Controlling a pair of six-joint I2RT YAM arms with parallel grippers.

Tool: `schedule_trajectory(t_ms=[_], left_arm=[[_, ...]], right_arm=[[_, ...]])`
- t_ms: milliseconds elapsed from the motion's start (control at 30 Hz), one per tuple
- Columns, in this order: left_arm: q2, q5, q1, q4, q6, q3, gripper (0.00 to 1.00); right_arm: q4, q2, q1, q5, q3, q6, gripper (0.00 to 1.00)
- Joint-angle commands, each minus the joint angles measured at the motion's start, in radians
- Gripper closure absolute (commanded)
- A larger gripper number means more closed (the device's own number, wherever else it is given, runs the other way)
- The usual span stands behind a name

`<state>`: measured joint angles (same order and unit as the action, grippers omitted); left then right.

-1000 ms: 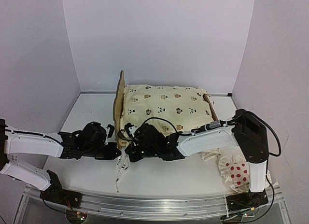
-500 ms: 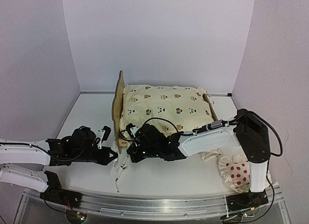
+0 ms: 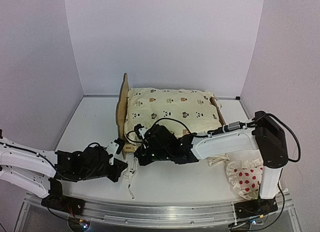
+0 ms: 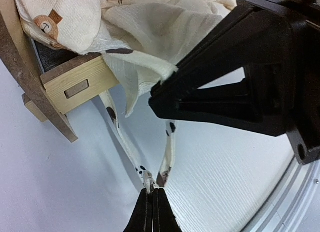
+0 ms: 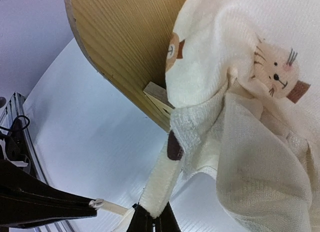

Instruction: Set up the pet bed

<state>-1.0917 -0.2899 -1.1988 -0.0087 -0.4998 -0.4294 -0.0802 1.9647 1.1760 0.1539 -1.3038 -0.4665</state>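
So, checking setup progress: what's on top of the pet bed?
The cream animal-print cover lies over the pet bed, hiding nearly all of its base; only wooden edges show. Whatever is under the cover cannot be seen.

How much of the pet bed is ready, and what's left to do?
Done: the cream cover lies spread over the pet bed.
In hand: the left arm's fingers and the right arm's fingers are both shut on the cover's ties at the near corner. The ties hang loose, not visibly knotted.
Left: fastening those ties, then probably the red-dotted pillow, which lies on the table by the right arm's base.
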Motion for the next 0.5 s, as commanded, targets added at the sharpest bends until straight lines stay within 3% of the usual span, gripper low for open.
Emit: schedule_trajectory(t_ms=[0, 467], left_arm=[[-0.106, -0.108, -0.010, 0.052, 0.067, -0.094, 1.00], [-0.352, -0.028, -0.011, 0.236, 0.244, -0.190, 1.00]], right_arm=[[0.025, -0.067, -0.003, -0.008, 0.035, -0.016, 0.98], [0.042, -0.105, -0.034, -0.072, 0.093, -0.036, 0.98]])
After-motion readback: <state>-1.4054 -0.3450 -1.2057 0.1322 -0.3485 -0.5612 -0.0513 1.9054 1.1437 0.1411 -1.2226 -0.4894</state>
